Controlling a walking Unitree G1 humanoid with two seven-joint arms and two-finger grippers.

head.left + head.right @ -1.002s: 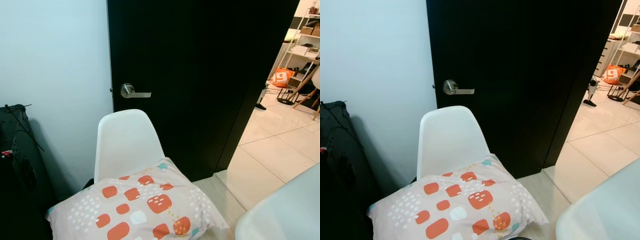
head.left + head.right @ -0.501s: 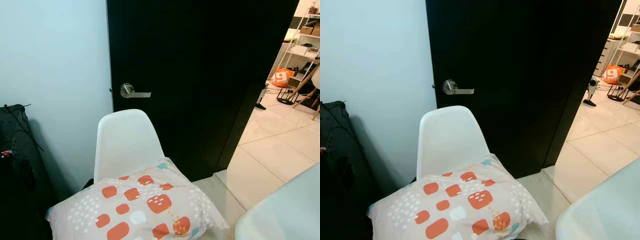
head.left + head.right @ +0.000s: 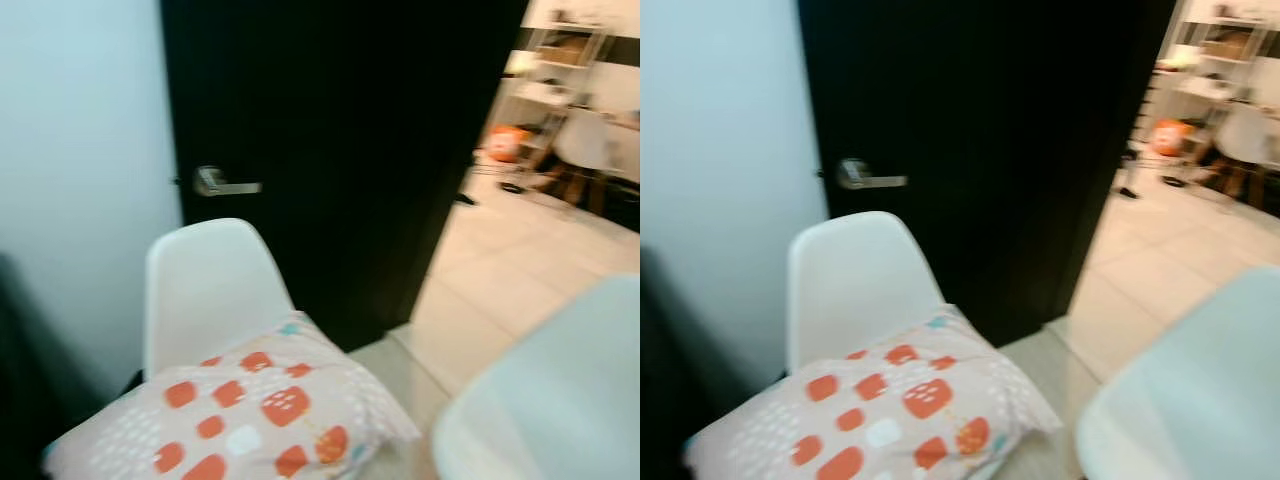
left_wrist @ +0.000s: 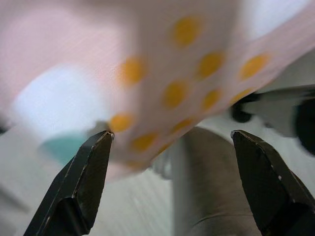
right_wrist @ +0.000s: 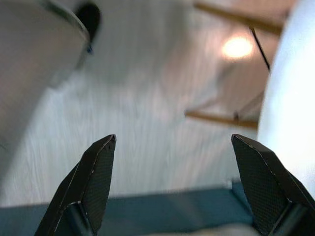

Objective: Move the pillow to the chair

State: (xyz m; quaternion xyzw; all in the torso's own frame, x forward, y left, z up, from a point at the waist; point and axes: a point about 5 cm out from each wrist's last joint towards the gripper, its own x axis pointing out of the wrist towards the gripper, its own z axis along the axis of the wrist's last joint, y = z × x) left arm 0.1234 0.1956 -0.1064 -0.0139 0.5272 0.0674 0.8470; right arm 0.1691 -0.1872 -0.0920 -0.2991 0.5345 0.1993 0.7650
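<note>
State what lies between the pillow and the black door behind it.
The white chair's backrest stands between the pillow and the black door, seen in both eye views; the pillow rests on that chair.

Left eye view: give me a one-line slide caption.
Blurred head view: patterned pillow lying on white chair before a black door, tiled room beyond.

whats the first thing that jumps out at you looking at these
The pillow with orange patches grabs the eye first, lying on the seat of the white chair low in the head views. Behind the chair stands a big black door with a silver handle, open onto a bright tiled room at the right. In the left wrist view, the left claw is open, with pillow fabric close ahead of it.
</note>
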